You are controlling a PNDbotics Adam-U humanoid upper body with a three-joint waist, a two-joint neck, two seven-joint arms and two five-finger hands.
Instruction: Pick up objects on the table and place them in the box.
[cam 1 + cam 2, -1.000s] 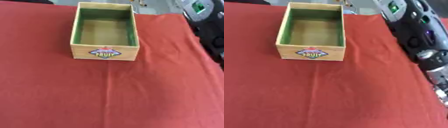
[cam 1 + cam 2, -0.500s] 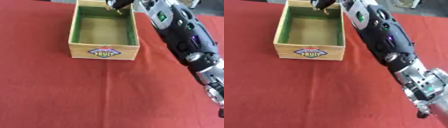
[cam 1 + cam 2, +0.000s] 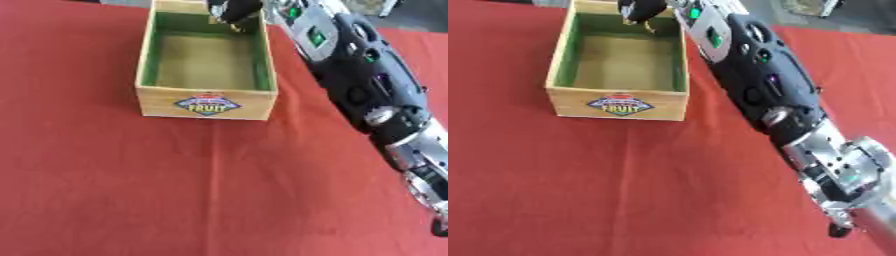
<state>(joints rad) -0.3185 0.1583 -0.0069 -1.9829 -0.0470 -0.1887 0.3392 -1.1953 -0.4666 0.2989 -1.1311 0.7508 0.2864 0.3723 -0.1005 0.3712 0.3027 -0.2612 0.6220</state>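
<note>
reaching in from the lower right, the robot's black and silver right arm (image 3: 763, 85) stretches diagonally across the red cloth-covered table (image 3: 131, 190) to the far end of the open wooden box with green inner walls (image 3: 207, 65). the right hand (image 3: 642, 9) sits over the box's far right corner, at the very top of both views, dark and bunched. its fingers look curled downward, and a small yellowish bit shows at their tips just above the box's inside far wall; whether that is an object being held cannot be told, so the hand's state stays uncertain.

the box stands upright on the cloth, left of the arm, its long side running away from the camera. its near wall carries a diamond-shaped coloured label reading "fruit" (image 3: 207, 104). the tan floor of the box (image 3: 203, 61) shows bare, with the green lining rising on all four sides.

the arm's forearm lies just beside the box's right wall, with small green lights along its casing. its silver joint (image 3: 837, 165) is near the lower right corner of the right eye view.

the cloth has a faint crease running from the box's near wall toward the camera. the left hand does not show in either view.
</note>
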